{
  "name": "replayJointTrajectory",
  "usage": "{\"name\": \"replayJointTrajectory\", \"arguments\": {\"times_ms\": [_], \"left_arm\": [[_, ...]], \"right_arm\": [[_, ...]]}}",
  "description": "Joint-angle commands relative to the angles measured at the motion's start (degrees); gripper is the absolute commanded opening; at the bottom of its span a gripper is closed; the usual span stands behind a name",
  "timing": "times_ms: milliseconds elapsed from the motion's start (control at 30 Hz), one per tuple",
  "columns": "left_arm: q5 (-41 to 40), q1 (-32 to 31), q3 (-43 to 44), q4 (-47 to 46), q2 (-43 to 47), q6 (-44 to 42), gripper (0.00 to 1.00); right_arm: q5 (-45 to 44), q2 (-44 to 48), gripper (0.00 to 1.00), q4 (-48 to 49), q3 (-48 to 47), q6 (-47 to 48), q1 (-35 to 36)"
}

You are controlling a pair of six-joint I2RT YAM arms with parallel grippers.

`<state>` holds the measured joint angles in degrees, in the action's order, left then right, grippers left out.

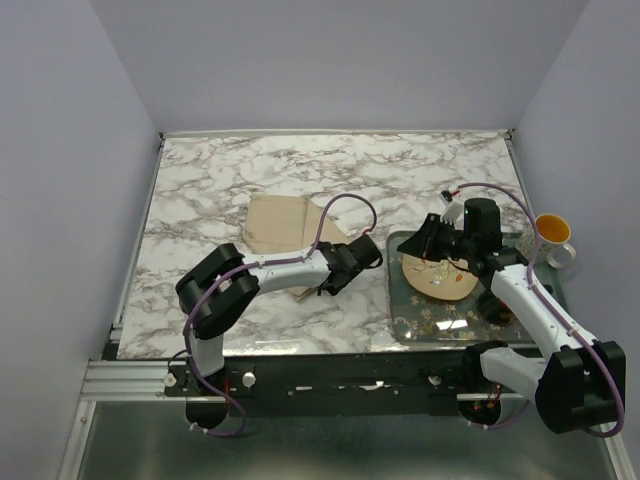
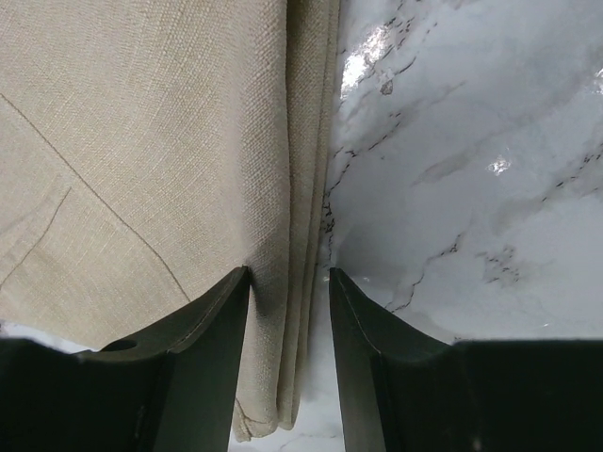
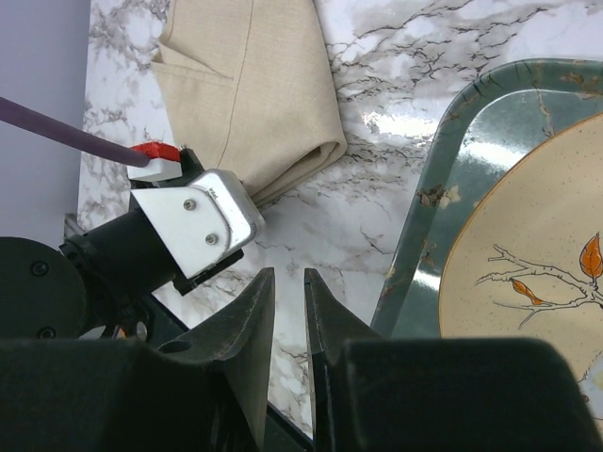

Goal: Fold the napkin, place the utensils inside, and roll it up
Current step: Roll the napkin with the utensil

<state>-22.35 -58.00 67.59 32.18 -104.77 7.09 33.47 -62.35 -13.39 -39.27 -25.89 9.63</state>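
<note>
Pale lilac walls are seen on three sides of a grey-veined marble worktop (image 1: 300, 170). Near its middle the napkin (image 1: 285, 222) is laid flat. It is folded into layers, and its folded right edge is turned towards the tray.

In the left wrist view that edge is seen running between the jaws of the left gripper (image 2: 289, 273). The jaws are set partly open astride the stacked layers, with the left jaw resting on the cloth (image 2: 141, 141) and the right jaw on bare marble just beside the edge. No pinch on the cloth is shown.

To the right of the napkin, towards the near side, a green patterned tray (image 1: 430, 325) is placed. A round tan plate (image 1: 450, 288) painted with a branch and orange leaves is carried on it.

The right gripper (image 1: 422, 240) is held above the left part of the tray. In its own view its jaws (image 3: 289, 273) are parted by only a narrow gap, and nothing is seen between them.

A white mug (image 1: 553, 235) with a yellow inside is found at the tray's far right corner. Whether it stands on the tray or just beside it cannot be told.
</note>
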Motion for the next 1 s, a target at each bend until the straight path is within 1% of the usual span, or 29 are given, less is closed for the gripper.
{"name": "replayJointTrajectory", "arguments": {"times_ms": [0,167,300,467,533,600,700,767,967], "left_arm": [[-2.26,-0.8,-1.5,-1.77,-2.19,0.64,0.49],[-2.79,-0.89,-1.68,-1.69,-4.3,1.25,0.44],[-3.32,-0.63,-0.89,-0.82,-5.44,2.48,0.43],[-0.16,-0.45,-0.8,-0.11,-7.55,4.59,0.41],[-0.33,-0.01,-0.71,0.07,-7.9,5.12,0.37],[-0.5,0.34,-0.45,0.68,-7.82,5.3,0.37],[-0.68,0.87,-0.36,1.04,-7.12,4.6,0.4],[-0.68,0.87,-0.36,1.12,-6.15,4.16,0.46],[-1.21,0.87,0.35,3.06,-2.47,3.72,0.5]], "right_arm": [[0.8,0.21,0.27,-0.94,0.33,0.05,-0.4],[0.8,0.12,0.27,-0.85,0.68,0.23,-0.4],[0.8,0.12,0.27,-0.94,1.03,0.4,-0.4],[0.89,0.65,0.27,-0.85,1.21,0.31,-0.49],[0.98,0.56,0.27,-0.94,1.03,0.4,-0.49],[1.24,0.65,0.27,-0.94,1.12,0.31,-0.49],[1.16,0.82,0.27,-0.85,1.21,0.4,-0.49],[1.24,0.82,0.27,-0.85,1.21,0.4,-0.49],[1.33,0.91,0.27,-0.76,1.3,0.31,-0.49]]}}
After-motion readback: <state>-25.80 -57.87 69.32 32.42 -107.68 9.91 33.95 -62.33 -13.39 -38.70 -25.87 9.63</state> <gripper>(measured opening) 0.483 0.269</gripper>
